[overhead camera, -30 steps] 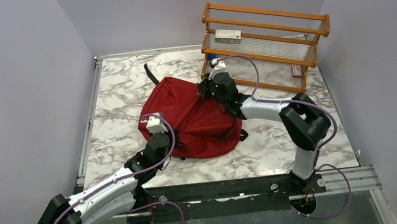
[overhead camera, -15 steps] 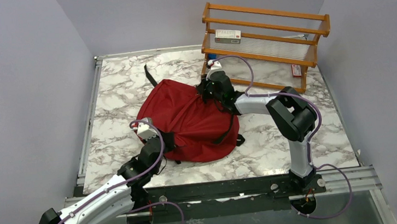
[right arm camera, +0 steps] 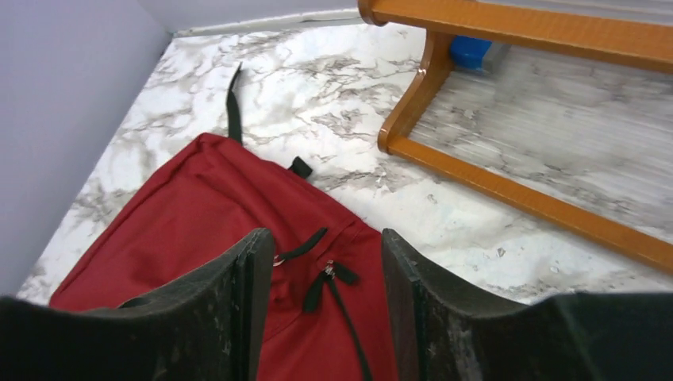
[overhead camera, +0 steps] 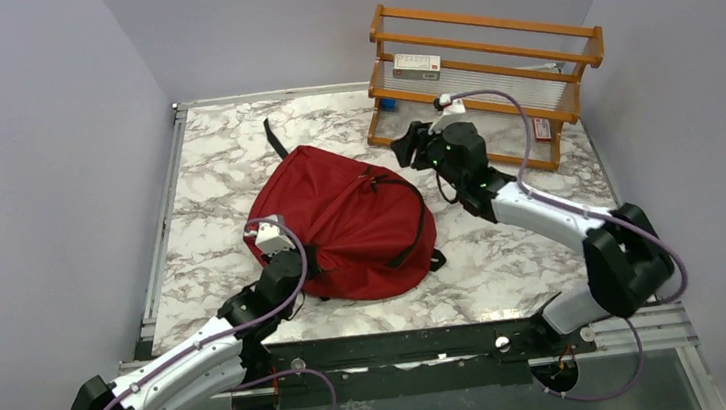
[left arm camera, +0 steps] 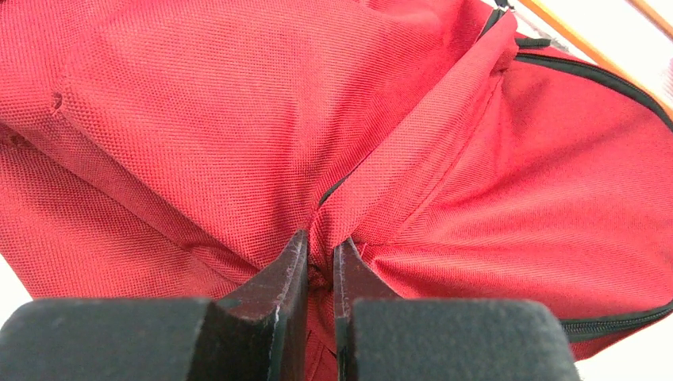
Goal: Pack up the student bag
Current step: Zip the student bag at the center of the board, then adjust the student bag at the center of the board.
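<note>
The student bag [overhead camera: 341, 222] lies flat on the marble table, dark red, with its black zipper line curving across the top. My left gripper [overhead camera: 296, 264] is at the bag's near left edge and is shut on a pinched fold of red fabric [left arm camera: 321, 242]. My right gripper [overhead camera: 404, 147] hovers past the bag's far right corner, beside the rack, and stands open with nothing between its fingers. In the right wrist view the gripper [right arm camera: 327, 238] frames two black zipper pulls [right arm camera: 329, 274] on the bag [right arm camera: 182, 230] below.
A wooden rack [overhead camera: 486, 63] stands at the back right, with a white box [overhead camera: 416, 65] on its upper shelf, a blue item [overhead camera: 387, 104] at its lower left and a small red-and-white item [overhead camera: 541, 129] at its right. A black strap [overhead camera: 275, 135] trails behind the bag. Grey walls close in.
My right gripper has let go at the bag's top, opened, and swung right towards the rack. The bag has settled flatter. My left gripper keeps its pinch on the fabric.
</note>
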`<state>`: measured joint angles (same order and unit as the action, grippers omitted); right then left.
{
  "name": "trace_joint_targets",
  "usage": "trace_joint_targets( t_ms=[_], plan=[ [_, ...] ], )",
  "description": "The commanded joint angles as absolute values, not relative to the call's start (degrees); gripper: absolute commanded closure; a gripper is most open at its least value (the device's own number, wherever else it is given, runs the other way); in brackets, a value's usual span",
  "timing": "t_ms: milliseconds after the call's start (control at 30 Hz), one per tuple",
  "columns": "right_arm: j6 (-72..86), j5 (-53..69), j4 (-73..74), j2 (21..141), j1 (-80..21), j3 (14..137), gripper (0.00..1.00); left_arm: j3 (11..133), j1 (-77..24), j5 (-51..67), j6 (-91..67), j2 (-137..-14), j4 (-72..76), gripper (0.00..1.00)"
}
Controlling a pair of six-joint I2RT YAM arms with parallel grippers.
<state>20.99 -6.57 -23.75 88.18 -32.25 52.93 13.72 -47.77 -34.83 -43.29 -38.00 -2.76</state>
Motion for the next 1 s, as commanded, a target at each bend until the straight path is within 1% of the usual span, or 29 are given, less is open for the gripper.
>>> trace_joint_targets(
  t_ms=[0,67,133,200,333,467,600,633,733,967],
  plan=[
    [26.8,-11.42,-7.45,79.41,-32.83,49.44,0.41,15.74,-47.82,-35.45,-38.86,-41.18,-0.98,1.0],
    [30.4,-12.19,-2.98,75.94,-32.78,47.3,0.37,16.22,-47.83,-35.08,-38.53,-42.59,-0.25,0.97],
    [34.07,-11.45,1.15,73.41,-32.78,45.46,0.32,16.62,-47.81,-34.77,-38.17,-43.86,1.21,0.96],
    [36.6,-9.62,4.19,71.95,-32.78,43.78,0.3,16.93,-47.87,-34.64,-38.06,-44.88,2.04,0.95],
    [39.0,-4.06,4.58,71.68,-32.78,40.62,0.28,17.35,-47.87,-34.12,-37.76,-45.76,2.85,0.96],
    [40.1,-0.52,1.13,75.89,-32.78,38.9,0.29,17.64,-47.85,-33.77,-36.91,-46.15,3.32,0.96],
    [39.55,4.12,-3.46,79.73,-32.78,39.8,0.4,18.46,-47.82,-33.3,-35.95,-46.18,3.09,0.98],
    [39.47,5.02,-4.42,80.11,-32.83,40.23,0.46,18.72,-47.81,-33.31,-35.68,-46.19,3.03,1.0],
    [39.38,6.73,-6.13,80.01,-32.78,41.6,0.65,20.24,-47.84,-33.6,-35.23,-46.78,1.91,1.0],
    [36.57,10.09,-6.51,77.39,-32.78,48.29,0.97,29.74,-47.68,-34.71,-30.66,-49.75,-4.59,1.0]
  ],
)
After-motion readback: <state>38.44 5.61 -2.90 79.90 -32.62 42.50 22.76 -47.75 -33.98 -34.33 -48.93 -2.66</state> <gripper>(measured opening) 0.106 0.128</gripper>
